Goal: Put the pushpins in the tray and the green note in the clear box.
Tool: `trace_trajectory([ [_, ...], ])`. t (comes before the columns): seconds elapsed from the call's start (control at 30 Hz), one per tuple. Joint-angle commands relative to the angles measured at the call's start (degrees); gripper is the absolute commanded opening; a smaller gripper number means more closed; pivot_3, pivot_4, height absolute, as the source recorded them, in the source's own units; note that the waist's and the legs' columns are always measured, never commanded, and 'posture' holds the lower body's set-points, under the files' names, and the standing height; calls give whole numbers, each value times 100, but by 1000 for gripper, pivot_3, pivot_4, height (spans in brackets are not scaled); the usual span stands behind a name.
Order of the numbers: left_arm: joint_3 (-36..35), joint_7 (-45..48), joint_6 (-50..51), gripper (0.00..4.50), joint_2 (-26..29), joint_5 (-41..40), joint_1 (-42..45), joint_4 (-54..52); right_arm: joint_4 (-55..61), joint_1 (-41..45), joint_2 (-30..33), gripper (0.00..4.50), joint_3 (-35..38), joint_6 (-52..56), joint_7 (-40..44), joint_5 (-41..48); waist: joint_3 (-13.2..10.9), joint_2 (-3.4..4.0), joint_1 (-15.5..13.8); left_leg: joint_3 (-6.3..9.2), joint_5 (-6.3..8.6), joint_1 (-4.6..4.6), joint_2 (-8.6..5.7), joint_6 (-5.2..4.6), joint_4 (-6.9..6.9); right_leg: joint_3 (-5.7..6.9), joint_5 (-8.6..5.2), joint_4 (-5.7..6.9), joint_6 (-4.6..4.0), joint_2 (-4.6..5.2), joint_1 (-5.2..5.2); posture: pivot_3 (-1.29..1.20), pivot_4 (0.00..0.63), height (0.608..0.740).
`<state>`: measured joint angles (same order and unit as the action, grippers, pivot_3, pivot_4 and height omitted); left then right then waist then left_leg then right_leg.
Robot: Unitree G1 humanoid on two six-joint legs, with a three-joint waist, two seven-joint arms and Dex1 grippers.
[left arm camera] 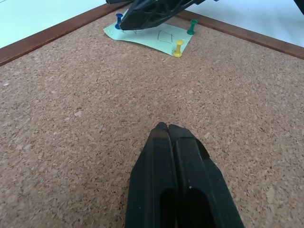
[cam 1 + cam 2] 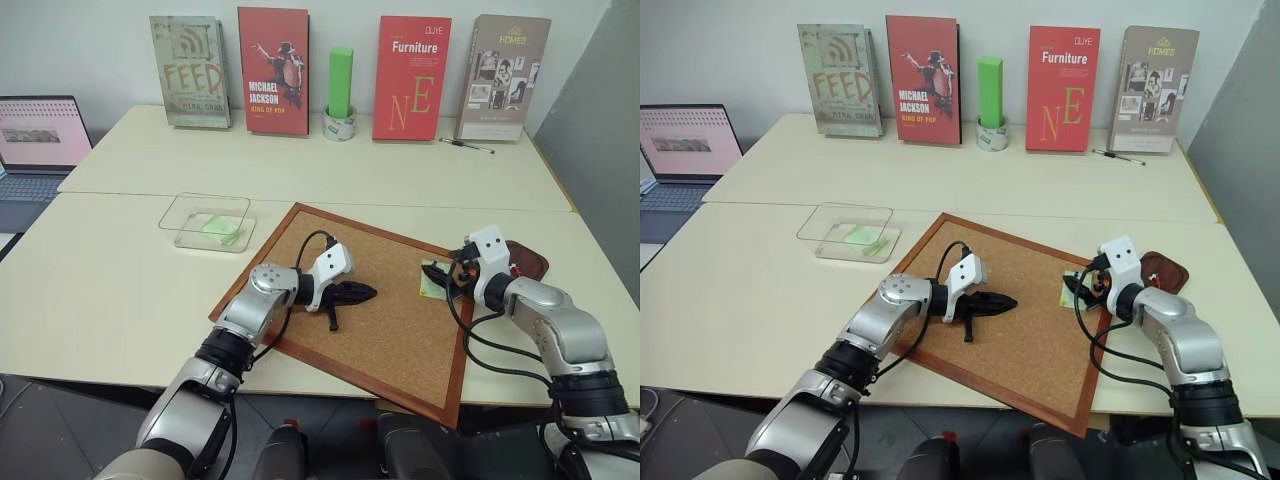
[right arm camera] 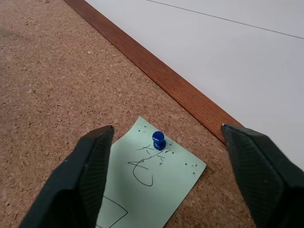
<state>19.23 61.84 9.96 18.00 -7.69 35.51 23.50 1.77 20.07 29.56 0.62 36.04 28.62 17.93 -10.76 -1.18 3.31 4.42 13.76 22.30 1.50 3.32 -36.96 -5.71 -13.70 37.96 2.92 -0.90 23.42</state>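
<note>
Pushpins step: right gripper (image 3: 164, 178), jaws wide and empty, straddles blue pushpin (image 3: 158, 140) on green note (image 3: 152, 183); next, probably close on it.

— Where are the arms?
— Both reach forward and low. The left arm bends at the elbow, its wrist turned inward, so the left gripper (image 2: 362, 292) points toward the right one.
— Its fingers?
— Pressed flat together, tips meeting, nothing between them.
— And the right arm?
— Elbow out to the side, forearm angled inward and ahead. The right gripper (image 3: 166, 137) tilts slightly downward, its two black fingers (image 3: 78, 180) spread wide apart with a clear gap between.
</note>
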Motion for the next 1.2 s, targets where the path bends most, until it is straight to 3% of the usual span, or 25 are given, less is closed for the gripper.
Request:
trace_trajectory([
  [0.03, 72, -46, 152, 0, 16, 173, -134, 49, -44, 137, -58, 2829, -31, -223, 33, -146, 0, 0, 0, 0, 0, 0, 0, 0, 0, 0, 0, 0, 0, 0, 0, 0, 150, 740],
  [0.47, 111, -105, 139, 0, 29, 267, -131, 124, 124, 118, -21, 66, 62, -348, 134, -283, 0, 0, 3, 0, 0, 0, 0, 0, 0, 0, 0, -1, 0, 0, 0, 0, 150, 740],
  [1.0, 161, -228, 35, 0, 22, 448, -99, 299, 1262, -106, -73, 66, 440, 44, -140, -105, 0, -1, 4, 1, 0, -5, 0, 0, -2, -2, -16, -4, -26, 0, -3, 0, 150, 740],
  [1.2, 168, -235, 19, 0, 6, 460, -106, 298, 1629, -304, 191, 66, 928, 214, -306, -102, 0, -1, -4, 1, 0, -5, 0, 0, -1, -2, -16, -5, -26, 0, -5, 0, 150, 740],
])
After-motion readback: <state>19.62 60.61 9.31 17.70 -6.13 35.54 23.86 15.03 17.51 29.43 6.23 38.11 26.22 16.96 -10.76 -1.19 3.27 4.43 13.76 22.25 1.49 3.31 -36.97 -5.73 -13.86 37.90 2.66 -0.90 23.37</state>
